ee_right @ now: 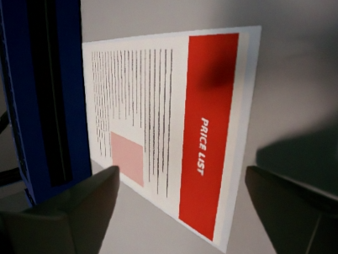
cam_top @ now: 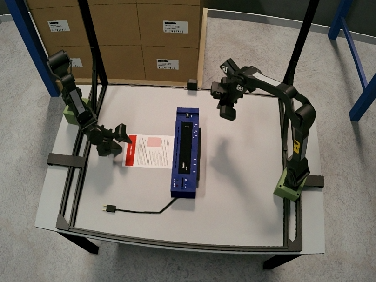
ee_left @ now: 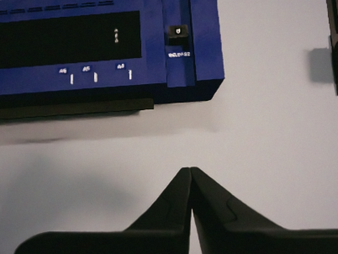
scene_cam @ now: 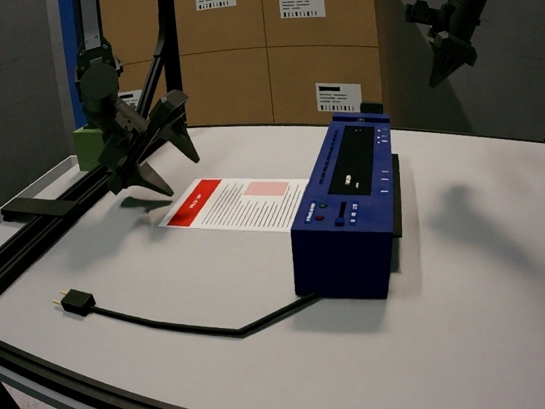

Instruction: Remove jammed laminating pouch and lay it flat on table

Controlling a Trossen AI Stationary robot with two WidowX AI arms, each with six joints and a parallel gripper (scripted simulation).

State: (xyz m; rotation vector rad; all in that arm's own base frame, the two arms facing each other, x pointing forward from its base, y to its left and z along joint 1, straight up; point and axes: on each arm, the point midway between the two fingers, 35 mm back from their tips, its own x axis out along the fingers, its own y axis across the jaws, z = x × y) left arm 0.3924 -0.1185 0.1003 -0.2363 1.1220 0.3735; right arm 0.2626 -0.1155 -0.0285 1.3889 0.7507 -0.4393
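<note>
Laminating pouch reaches the laminator; right hand spread, freeing its outer end; left hand pressed together, off RELEASE, presumably leaving rollers locked.

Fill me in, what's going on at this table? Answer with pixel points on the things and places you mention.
The right end effector (cam_top: 126, 146) (scene_cam: 185, 177) (ee_right: 183, 173) is open by the red-banded end of the pouch (cam_top: 153, 151) (scene_cam: 251, 211) (ee_right: 206, 84), holding nothing. The pouch's visible part lies on the table, its other end meeting the upright laminator (cam_top: 185, 145) (scene_cam: 343, 259) (ee_left: 151, 71) (ee_right: 71, 84); whether any is still inside or underneath is hidden. The left end effector (cam_top: 223, 102) (scene_cam: 433, 84) (ee_left: 189, 174) is shut on nothing, off the RELEASE key (cam_top: 187, 115) (scene_cam: 361, 119) (ee_left: 178, 32).
</note>
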